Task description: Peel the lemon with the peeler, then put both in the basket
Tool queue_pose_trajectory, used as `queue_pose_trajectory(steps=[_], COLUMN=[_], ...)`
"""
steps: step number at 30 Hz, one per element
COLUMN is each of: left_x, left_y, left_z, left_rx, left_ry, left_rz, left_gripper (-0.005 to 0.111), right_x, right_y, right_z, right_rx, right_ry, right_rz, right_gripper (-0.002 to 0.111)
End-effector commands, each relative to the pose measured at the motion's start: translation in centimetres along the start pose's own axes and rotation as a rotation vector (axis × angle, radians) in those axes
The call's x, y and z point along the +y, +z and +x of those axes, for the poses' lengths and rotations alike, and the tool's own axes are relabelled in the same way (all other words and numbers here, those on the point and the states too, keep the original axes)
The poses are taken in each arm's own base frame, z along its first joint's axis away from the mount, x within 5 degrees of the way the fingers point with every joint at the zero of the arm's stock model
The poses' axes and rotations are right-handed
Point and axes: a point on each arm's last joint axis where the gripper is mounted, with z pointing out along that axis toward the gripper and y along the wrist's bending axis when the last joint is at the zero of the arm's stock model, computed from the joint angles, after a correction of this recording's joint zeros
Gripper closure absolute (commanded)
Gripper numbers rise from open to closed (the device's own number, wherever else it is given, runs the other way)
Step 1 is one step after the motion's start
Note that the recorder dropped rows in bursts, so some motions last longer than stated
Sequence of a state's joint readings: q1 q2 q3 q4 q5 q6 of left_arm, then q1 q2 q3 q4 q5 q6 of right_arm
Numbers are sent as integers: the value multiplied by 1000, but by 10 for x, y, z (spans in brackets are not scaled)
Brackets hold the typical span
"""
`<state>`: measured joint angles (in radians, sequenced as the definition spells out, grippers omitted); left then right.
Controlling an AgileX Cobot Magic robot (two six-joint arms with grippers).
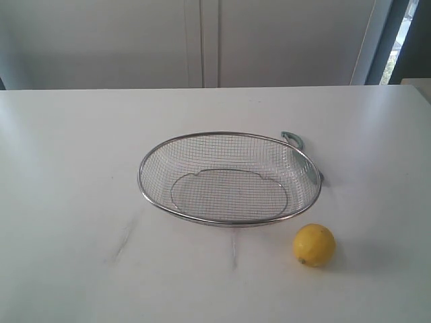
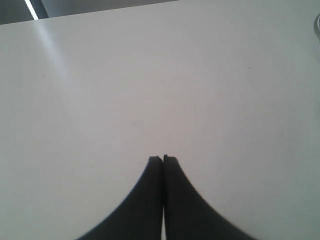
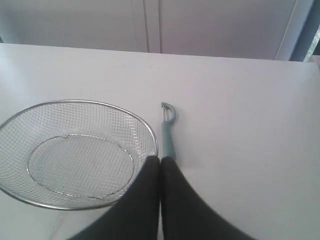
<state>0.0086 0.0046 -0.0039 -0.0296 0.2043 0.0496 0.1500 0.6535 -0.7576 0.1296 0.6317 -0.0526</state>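
The yellow lemon [image 1: 314, 244] lies on the white table, just in front of the right end of the wire-mesh basket [image 1: 229, 222]. Behind that end of the basket, the teal peeler [image 1: 293, 138] pokes out, mostly hidden by the mesh. In the right wrist view the peeler [image 3: 167, 131] lies flat beside the basket [image 3: 150, 131], its handle end hidden behind my right gripper [image 3: 160, 158], which is shut and empty. My left gripper [image 2: 162, 158] is shut over bare table, holding nothing. Neither arm appears in the exterior view. The lemon is out of both wrist views.
Pale cabinet doors [image 1: 202, 40] stand behind the table's far edge. A sliver of the basket rim [image 2: 317, 22] shows at the border of the left wrist view. White tabletop [image 1: 67, 168] stretches to the left of the basket.
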Motion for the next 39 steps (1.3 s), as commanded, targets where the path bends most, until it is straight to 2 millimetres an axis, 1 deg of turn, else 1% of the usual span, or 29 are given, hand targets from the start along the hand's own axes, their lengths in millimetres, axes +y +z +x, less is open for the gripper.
queue_pose_trajectory(steps=[1, 6, 13, 17, 21, 25, 31, 39], left_x=[0, 0, 0, 0, 0, 0, 0, 0], left_y=[0, 0, 0, 0, 0, 0, 0, 0], left_z=[1, 1, 1, 1, 1, 1, 1, 1], left_rx=[-2, -2, -2, -2, -2, -2, -2, -2], left_ry=[0, 0, 0, 0, 0, 0, 0, 0], left_rz=[-1, -1, -1, -1, -1, -1, -1, -1], left_gripper=[107, 107, 107, 107, 107, 107, 107, 107], right_x=[0, 0, 1, 1, -1, -2, -2, 1], right_y=[-1, -4, -6, -4, -1, 7, 29, 63], right_z=[-9, -13, -14, -16, -25, -36, -48, -53], right_rx=[-42, -97, -100, -39, 36, 162, 347, 452], right_ry=[-9, -7, 1, -5, -38, -56, -51, -52], right_rz=[9, 8, 2, 4, 25, 39, 36, 3], right_gripper=[108, 108, 108, 108, 108, 108, 108, 108])
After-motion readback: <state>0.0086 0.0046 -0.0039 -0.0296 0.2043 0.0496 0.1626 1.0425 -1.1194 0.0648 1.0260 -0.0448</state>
